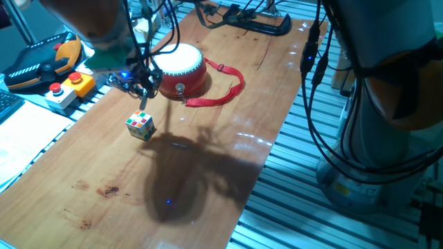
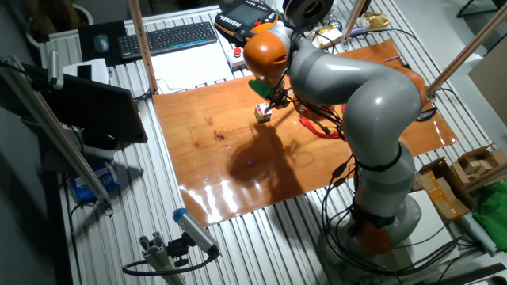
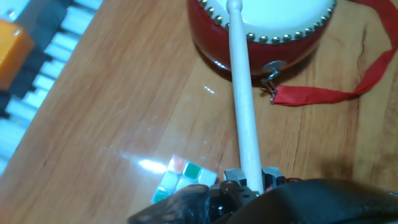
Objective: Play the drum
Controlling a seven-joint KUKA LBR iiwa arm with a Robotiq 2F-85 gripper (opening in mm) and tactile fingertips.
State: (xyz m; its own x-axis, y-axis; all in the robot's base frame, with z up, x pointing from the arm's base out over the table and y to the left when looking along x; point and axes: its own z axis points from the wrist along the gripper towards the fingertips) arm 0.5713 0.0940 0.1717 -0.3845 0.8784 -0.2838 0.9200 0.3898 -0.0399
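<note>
The drum [image 1: 181,68] is small, round and red with a white skin; it stands at the far middle of the wooden table [image 1: 208,180], and its red strap [image 1: 223,95] trails to the right. In the hand view the drum [image 3: 214,46] fills the top, with a metal ring [image 3: 272,67] on its side. My gripper [image 3: 250,184] is shut on a pale wooden stick [image 3: 242,106]. The stick's tip reaches over the drum's rim onto the white skin; whether it touches is unclear. In the fixed view the gripper [image 1: 142,86] hangs just left of the drum.
A small multicoloured cube [image 1: 140,126] lies on the table near the gripper, and shows in the hand view as the cube [image 3: 183,177] beside the fingers. A yellow emergency-stop box [image 1: 66,88] and a teach pendant [image 1: 41,62] sit off the table's left edge. A keyboard [image 2: 170,38] lies beyond.
</note>
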